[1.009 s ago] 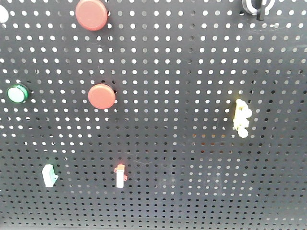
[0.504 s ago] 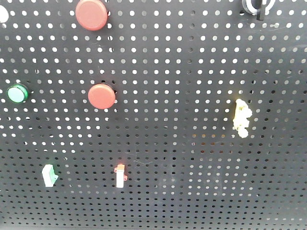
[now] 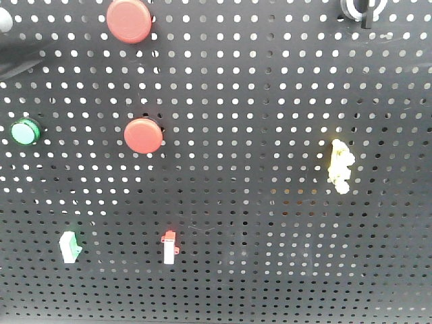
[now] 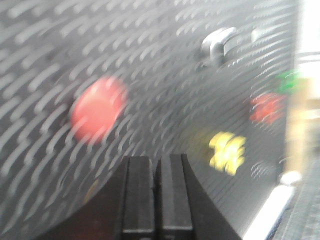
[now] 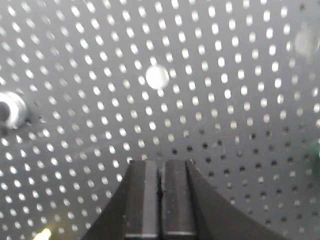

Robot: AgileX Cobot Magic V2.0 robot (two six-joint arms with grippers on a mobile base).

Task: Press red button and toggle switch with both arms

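One red button (image 3: 129, 20), one smaller red button (image 3: 143, 135), one green button (image 3: 25, 131), one toggle switch (image 3: 363, 9), one yellow lever (image 3: 339, 166), one red-tipped lever (image 3: 169, 248), one green-tipped lever (image 3: 69, 246).

Front view faces pegboard (image 3: 270, 101) square-on; wrist views nearer (left blurred), sharing it.

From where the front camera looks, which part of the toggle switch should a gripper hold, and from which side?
Probably the black lever at the centre of the toggle switch, coming straight at the pegboard from the front. The lever alone stands out; the silver ring around it looks flat and round. The top edge cuts the switch off.
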